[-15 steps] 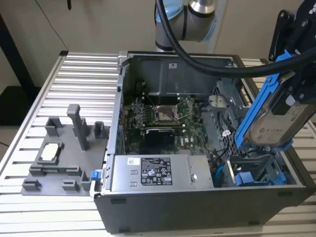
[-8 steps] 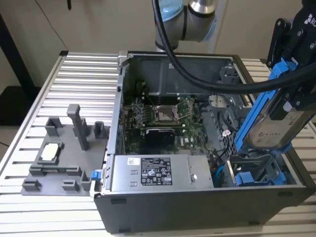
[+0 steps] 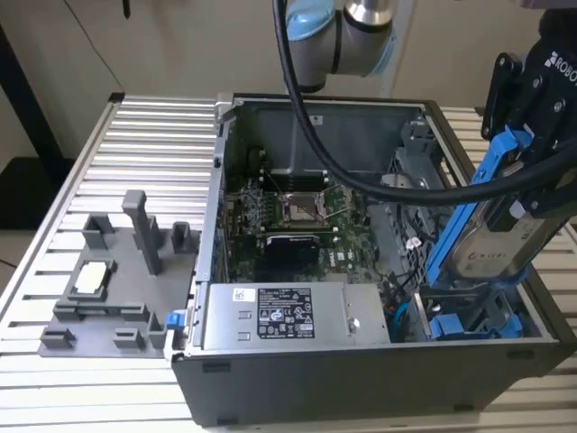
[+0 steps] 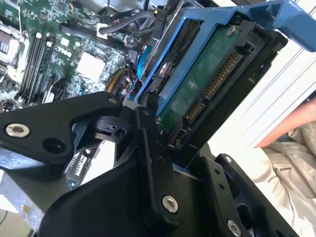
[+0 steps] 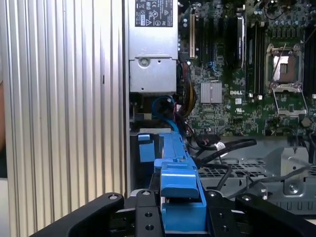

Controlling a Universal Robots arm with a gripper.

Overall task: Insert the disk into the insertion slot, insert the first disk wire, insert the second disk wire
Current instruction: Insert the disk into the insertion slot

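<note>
The gripper (image 3: 538,158) is clamped tight on the disk (image 3: 499,236).
I think it should go slow, keep the blue sides straight with the insertion slot (image 3: 478,316), and miss the black wires (image 5: 224,146). The disk leans in the gripper, its low end close above the slot, at the exterior view's right.

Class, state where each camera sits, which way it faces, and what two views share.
Exterior view: off-arm, looking down into the open case; arm, gripper show.
First wrist view: wrist-mounted, looking along the disk toward the motherboard; fingers show.
Second wrist view: wrist-mounted, facing the disk's circuit side; fingers show.
Wrist views share disk, motherboard.
</note>
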